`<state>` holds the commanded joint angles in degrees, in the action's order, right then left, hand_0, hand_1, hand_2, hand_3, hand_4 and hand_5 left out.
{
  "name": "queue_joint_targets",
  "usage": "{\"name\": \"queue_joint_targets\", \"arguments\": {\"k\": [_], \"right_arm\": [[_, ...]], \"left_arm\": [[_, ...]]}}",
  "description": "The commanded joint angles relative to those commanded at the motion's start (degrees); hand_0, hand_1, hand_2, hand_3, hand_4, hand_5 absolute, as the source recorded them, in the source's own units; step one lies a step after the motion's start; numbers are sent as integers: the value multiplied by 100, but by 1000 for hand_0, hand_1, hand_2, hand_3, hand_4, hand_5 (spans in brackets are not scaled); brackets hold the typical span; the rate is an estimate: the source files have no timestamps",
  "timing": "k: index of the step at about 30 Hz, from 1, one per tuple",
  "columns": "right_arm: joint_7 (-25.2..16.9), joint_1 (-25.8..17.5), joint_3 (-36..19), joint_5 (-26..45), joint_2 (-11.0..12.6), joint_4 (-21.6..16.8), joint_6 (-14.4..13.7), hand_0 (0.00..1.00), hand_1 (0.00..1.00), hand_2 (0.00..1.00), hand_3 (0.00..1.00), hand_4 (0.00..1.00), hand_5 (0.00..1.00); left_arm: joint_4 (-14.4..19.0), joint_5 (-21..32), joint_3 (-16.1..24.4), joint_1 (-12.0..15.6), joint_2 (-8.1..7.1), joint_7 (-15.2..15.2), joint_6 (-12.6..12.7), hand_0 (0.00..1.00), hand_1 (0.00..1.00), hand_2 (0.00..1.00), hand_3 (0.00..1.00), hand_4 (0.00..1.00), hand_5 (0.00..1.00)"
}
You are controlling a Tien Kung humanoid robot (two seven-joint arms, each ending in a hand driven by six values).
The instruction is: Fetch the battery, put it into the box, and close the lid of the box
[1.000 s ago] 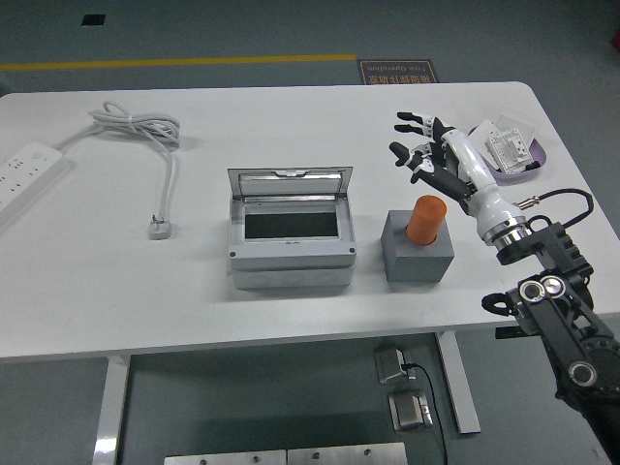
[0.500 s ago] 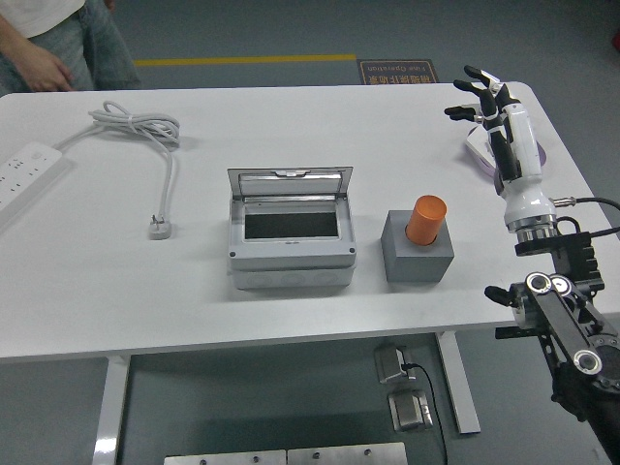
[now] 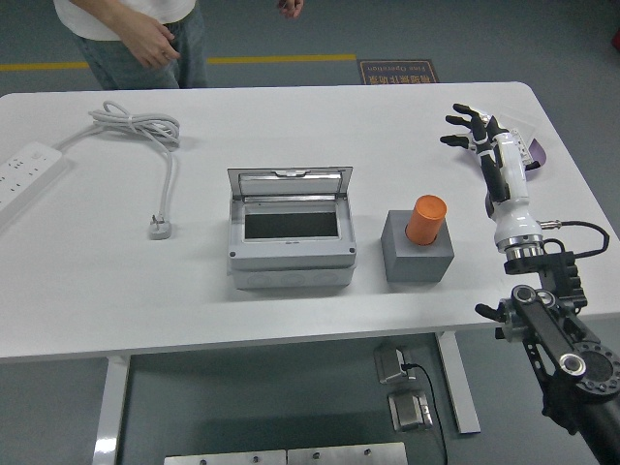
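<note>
An orange battery (image 3: 425, 220) stands upright in a grey block holder (image 3: 418, 248) on the white table (image 3: 291, 116), just right of the grey box (image 3: 290, 232), whose lid (image 3: 290, 182) is raised at the back. The robot's right hand (image 3: 484, 145) hovers over the table's far right side with fingers spread, holding nothing, well apart from the battery. A power strip (image 3: 27, 170) and coiled white cable (image 3: 145, 136) lie at left. A person (image 3: 136, 39) stands at the far edge.
</note>
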<state>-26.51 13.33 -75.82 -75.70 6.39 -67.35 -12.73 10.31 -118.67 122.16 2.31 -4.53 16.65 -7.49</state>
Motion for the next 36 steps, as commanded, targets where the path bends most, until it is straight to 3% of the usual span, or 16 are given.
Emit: {"name": "queue_joint_targets", "arguments": {"k": [6,14,15,20,21,36], "right_arm": [[-42,3,197,152,-47,258,57,539,515,620,662,998,849],[94,-9,276,48,-53,440,331,534,512,609,654,998,844],[108,-10,279,34,-53,460,355,579,593,669,706,998,786],[156,22,337,-14,-53,567,424,579,593,669,706,998,786],[166,33,354,-25,-56,592,435,654,671,715,765,998,706],[162,56,457,-57,-65,709,432,678,682,719,778,998,726]], "left_arm": [[0,3,-14,-9,10,-8,-5,643,659,724,845,885,661],[0,-1,-21,-11,14,-10,-12,642,659,724,845,885,661],[0,1,-23,-10,15,-11,-12,643,659,724,845,885,661],[0,1,-28,-6,14,-11,-20,643,659,724,845,885,661],[0,0,-28,-5,15,-10,-21,642,659,724,845,885,661],[0,16,-52,1,15,-15,-27,642,660,722,845,885,660]]}}
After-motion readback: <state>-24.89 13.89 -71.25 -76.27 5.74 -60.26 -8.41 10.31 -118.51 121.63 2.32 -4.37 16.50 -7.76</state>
